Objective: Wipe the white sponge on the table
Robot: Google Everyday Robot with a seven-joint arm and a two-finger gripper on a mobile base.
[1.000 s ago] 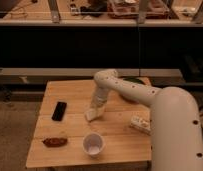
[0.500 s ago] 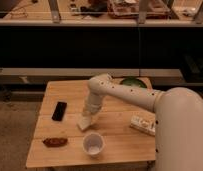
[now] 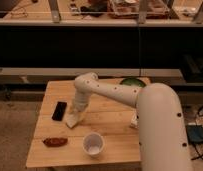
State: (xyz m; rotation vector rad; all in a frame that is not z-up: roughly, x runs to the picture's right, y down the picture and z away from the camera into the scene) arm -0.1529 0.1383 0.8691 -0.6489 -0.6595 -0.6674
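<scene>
The white sponge (image 3: 72, 120) lies against the light wooden table (image 3: 112, 112), just right of the black phone. My gripper (image 3: 77, 112) comes down from the white arm onto the sponge's upper end and is shut on it, holding it on the tabletop at the left-centre. The fingertips are mostly hidden by the wrist and the sponge.
A black phone (image 3: 59, 110) lies just left of the sponge. A brown oblong item (image 3: 55, 142) lies at the front left, a round white cup (image 3: 93, 144) at the front centre. A green bowl (image 3: 131, 81) sits at the back right. A white packet (image 3: 134, 121) lies beside the arm.
My gripper has swept the sponge across the table from the middle toward the left and front, ending close beside the phone.
</scene>
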